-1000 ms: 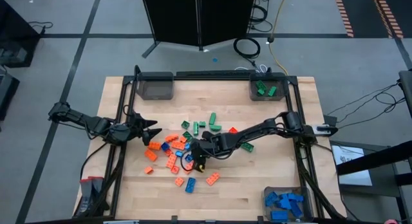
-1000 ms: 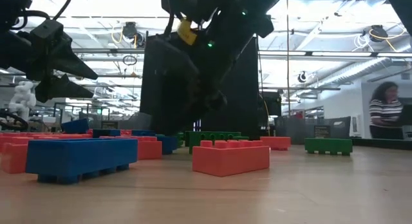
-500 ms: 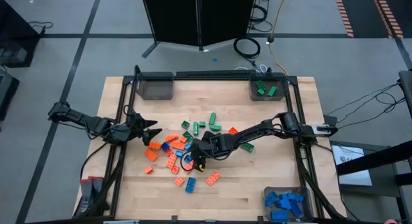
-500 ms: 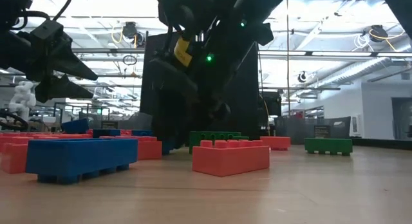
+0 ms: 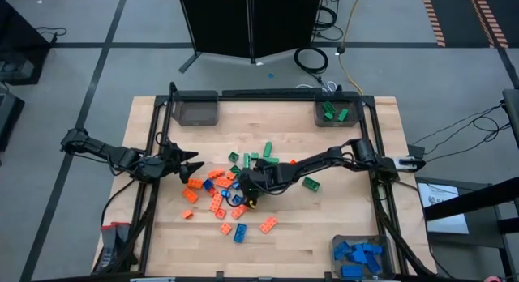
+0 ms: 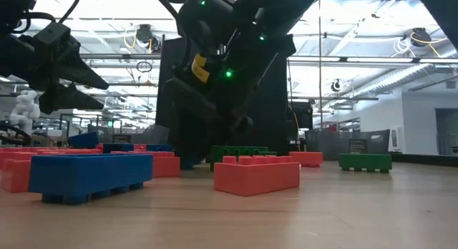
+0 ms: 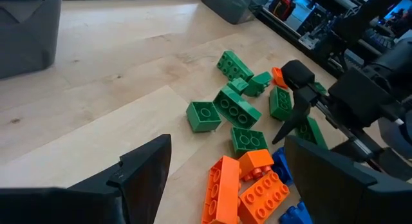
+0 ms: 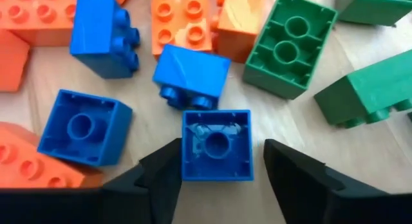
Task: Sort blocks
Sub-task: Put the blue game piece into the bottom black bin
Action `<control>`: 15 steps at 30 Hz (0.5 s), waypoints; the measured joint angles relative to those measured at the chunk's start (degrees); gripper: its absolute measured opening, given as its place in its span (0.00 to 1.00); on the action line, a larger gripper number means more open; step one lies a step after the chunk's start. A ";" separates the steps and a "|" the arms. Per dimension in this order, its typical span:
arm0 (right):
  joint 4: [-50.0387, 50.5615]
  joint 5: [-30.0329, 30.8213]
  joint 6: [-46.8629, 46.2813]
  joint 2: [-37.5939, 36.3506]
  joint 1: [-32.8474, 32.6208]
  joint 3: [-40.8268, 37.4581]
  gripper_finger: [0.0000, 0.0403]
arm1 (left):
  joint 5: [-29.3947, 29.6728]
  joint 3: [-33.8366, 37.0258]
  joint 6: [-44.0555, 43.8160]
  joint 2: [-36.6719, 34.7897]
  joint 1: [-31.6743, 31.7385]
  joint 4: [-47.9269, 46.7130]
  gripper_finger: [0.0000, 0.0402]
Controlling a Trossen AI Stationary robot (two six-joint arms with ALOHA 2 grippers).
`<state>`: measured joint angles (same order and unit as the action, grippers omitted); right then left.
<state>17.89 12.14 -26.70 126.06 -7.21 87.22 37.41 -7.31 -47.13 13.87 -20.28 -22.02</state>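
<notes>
Right gripper low over mid-tabletop heap, fingers parted astride upturned blue square brick, not yet clamped. Left gripper wide open, empty, by heap's left edge. Risk: crowding blue neighbour nudged or snagged on closing.

Loose blocks clustered mid-table.
Orange, green and blue studded bricks, some upturned, scattered at the high view's centre.

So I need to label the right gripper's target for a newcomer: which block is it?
On the table, find the mixed pile at its middle. The right gripper hangs there, fingers open around a small square blue block. It lies hollow side up, directly below a tilted blue block showing studs.
</notes>
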 joint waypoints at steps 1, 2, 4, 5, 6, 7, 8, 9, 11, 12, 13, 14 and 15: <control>0.00 -0.04 -0.02 0.00 0.08 0.00 0.48 | 0.00 0.00 0.00 0.00 0.00 0.00 0.76; 0.00 -0.08 -0.12 0.00 0.18 0.00 0.44 | 0.00 0.00 0.00 0.00 0.00 0.00 0.76; 0.01 -0.12 -0.61 0.00 0.43 0.00 0.37 | 0.00 0.00 0.00 0.00 0.00 0.00 0.76; -0.01 -0.16 -0.91 0.00 0.46 0.00 0.33 | 0.00 0.00 0.00 0.00 0.00 0.00 0.76; -0.07 -0.25 -0.96 0.00 0.51 0.00 0.30 | 0.00 0.00 0.00 0.00 0.00 0.00 0.76; -0.09 -0.30 -1.04 0.00 0.51 0.00 0.30 | 0.00 0.00 0.01 0.00 0.00 0.00 0.76; -0.08 -0.30 -1.20 0.00 0.51 0.00 0.30 | 0.00 0.00 0.00 0.00 0.00 0.00 0.76; -0.08 -0.29 -1.54 0.00 0.51 0.00 0.30 | 0.00 0.00 0.00 0.00 0.00 0.00 0.76; -0.08 -0.32 -3.04 -0.06 0.51 0.02 0.30 | 0.02 0.00 0.02 0.00 0.00 0.00 0.76; 0.28 -0.58 -3.81 -0.54 0.51 0.02 0.30 | 0.00 0.00 0.01 0.00 -0.02 0.00 0.76; 0.61 -0.63 -4.14 -1.08 0.51 -0.02 0.30 | 0.02 0.00 0.01 0.00 0.00 0.00 0.76; 0.48 -0.61 -4.16 -1.72 0.51 -0.02 0.30 | 0.02 0.00 0.02 0.00 -0.01 0.00 0.76; 0.37 -0.57 -3.98 -2.61 0.50 0.14 0.30 | 0.02 0.00 0.02 0.00 0.00 0.00 0.76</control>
<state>18.26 11.57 -30.68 123.45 -6.71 87.36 37.43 -7.31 -47.11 13.87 -20.27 -22.02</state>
